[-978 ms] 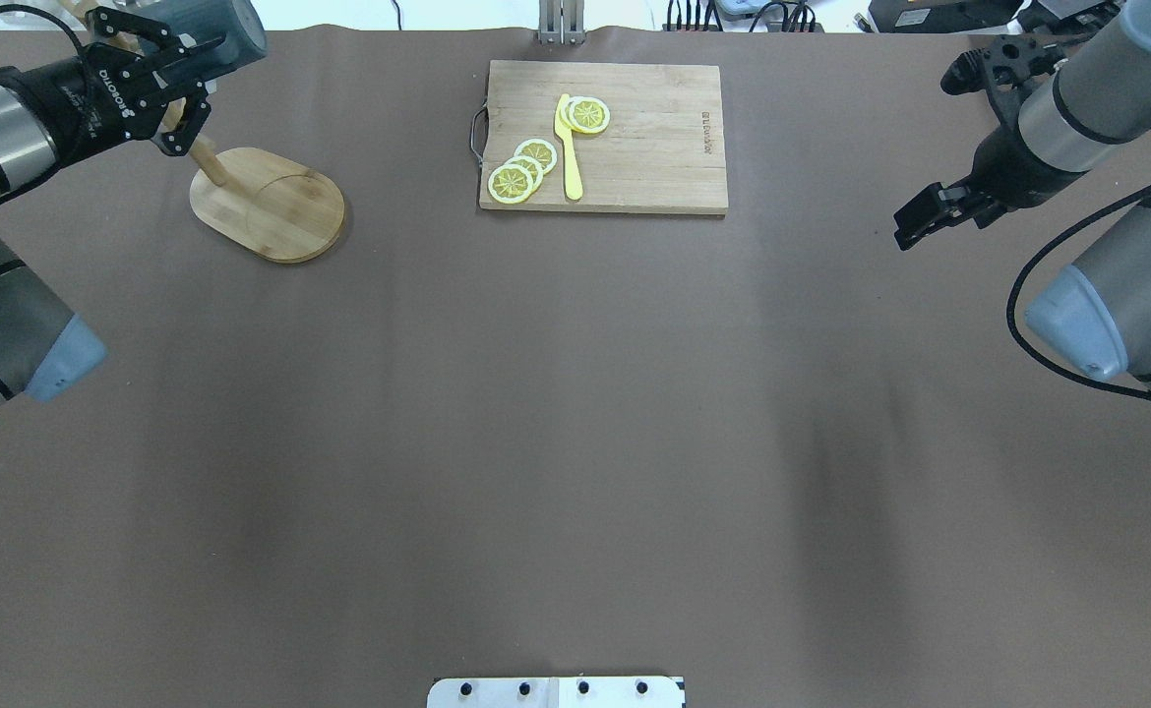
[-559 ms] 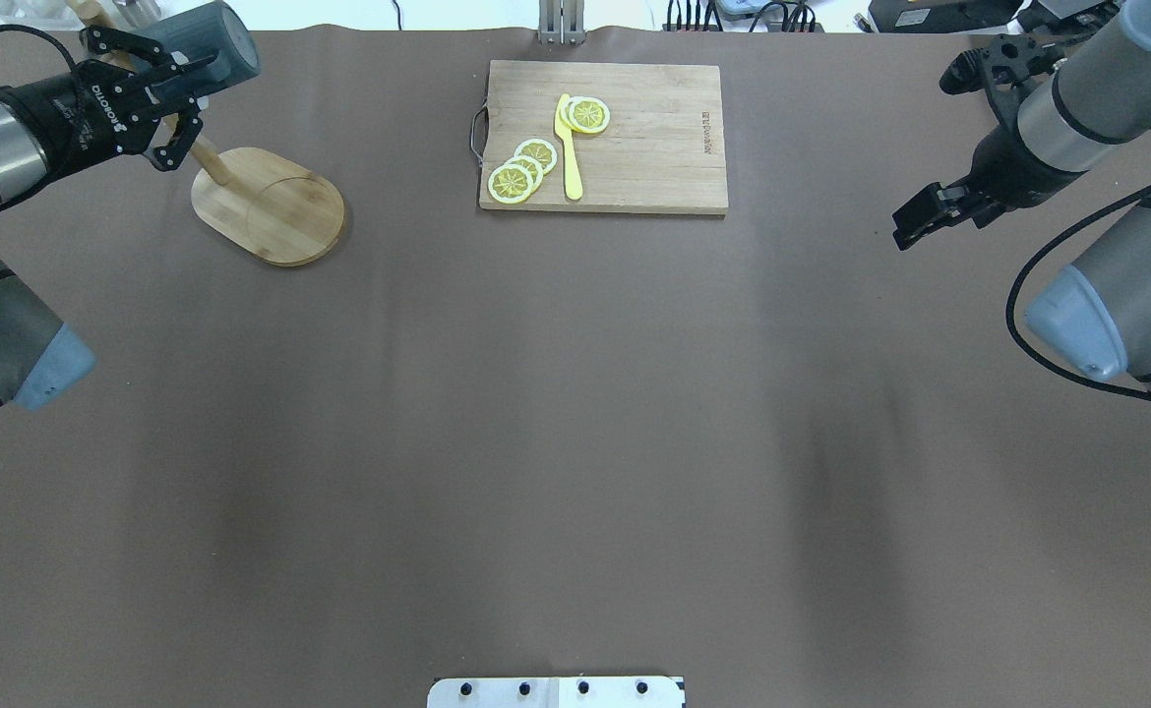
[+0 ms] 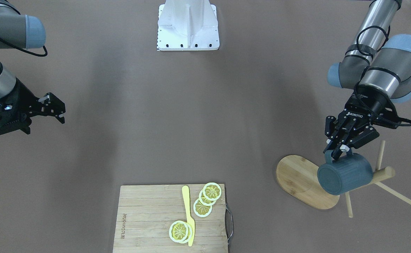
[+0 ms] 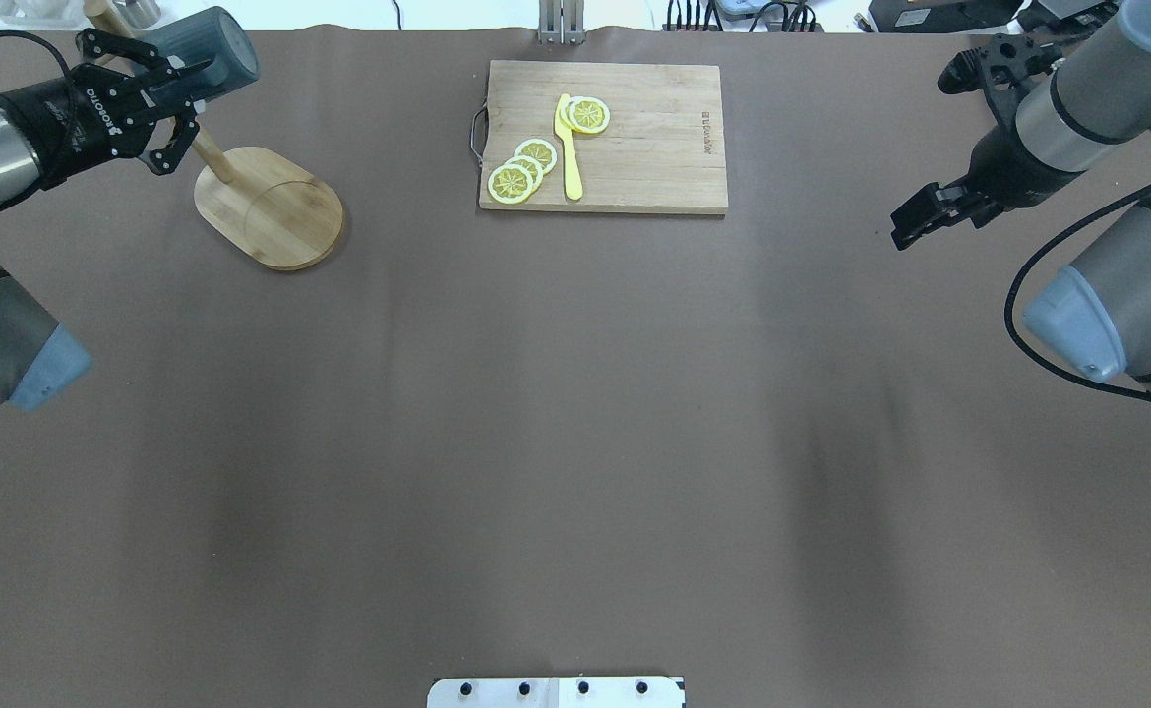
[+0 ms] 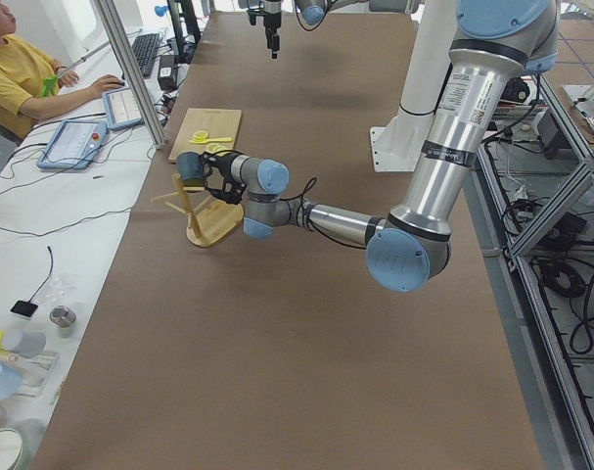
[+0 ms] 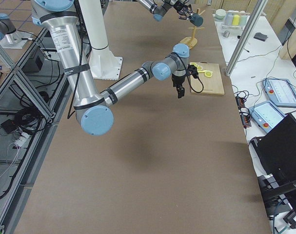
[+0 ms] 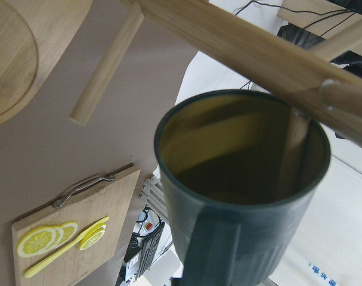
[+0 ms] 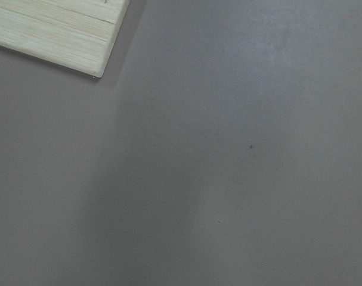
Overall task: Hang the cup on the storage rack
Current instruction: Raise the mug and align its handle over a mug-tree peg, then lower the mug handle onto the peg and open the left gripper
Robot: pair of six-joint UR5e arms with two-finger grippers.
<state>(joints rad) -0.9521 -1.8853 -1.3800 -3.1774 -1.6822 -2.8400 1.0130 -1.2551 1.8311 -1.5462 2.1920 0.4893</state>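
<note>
The left gripper (image 3: 337,151) clasped the handle of the cup (image 3: 346,174), which lay sideways just beside the storage rack (image 3: 297,175), mouth toward its pegs.

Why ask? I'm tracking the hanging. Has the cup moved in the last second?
Yes, slightly: in the overhead view the cup has shifted left, away from the cutting board.

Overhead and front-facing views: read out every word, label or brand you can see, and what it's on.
"ROBOTIQ": white print on the body of the left gripper.
Engraved brand mark on the cutting board, by the edge opposite its handle: too small to read.
No lettering shows on the cup.
</note>
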